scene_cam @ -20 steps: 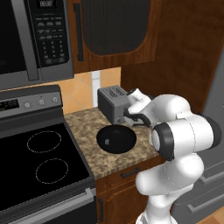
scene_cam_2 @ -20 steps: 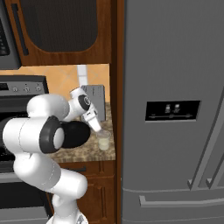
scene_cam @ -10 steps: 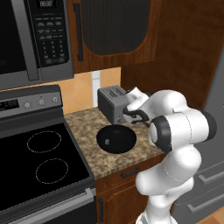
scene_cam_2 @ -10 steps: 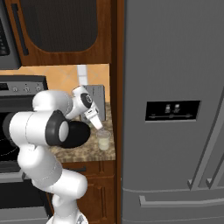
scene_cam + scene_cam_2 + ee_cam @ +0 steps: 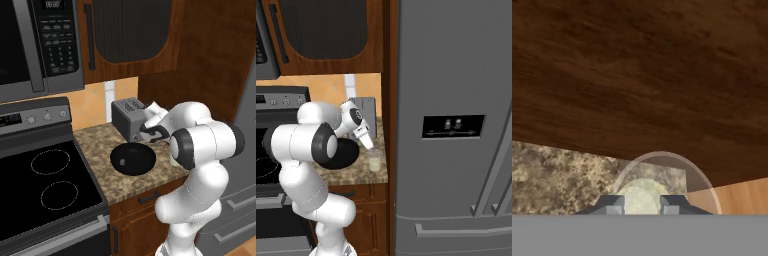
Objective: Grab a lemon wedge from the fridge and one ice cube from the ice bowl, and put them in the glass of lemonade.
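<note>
While nearly closed, the end effector point(image 5: 641, 204) hovers above the glass of lemonade point(image 5: 374, 160), contents unclear.

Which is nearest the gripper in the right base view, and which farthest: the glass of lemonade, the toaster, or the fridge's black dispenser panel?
From the gripper:
1. Glass of lemonade, just below the fingertips at the counter's right end.
2. Toaster, behind the gripper against the back wall.
3. Dispenser panel, well to the right on the fridge door.
</note>
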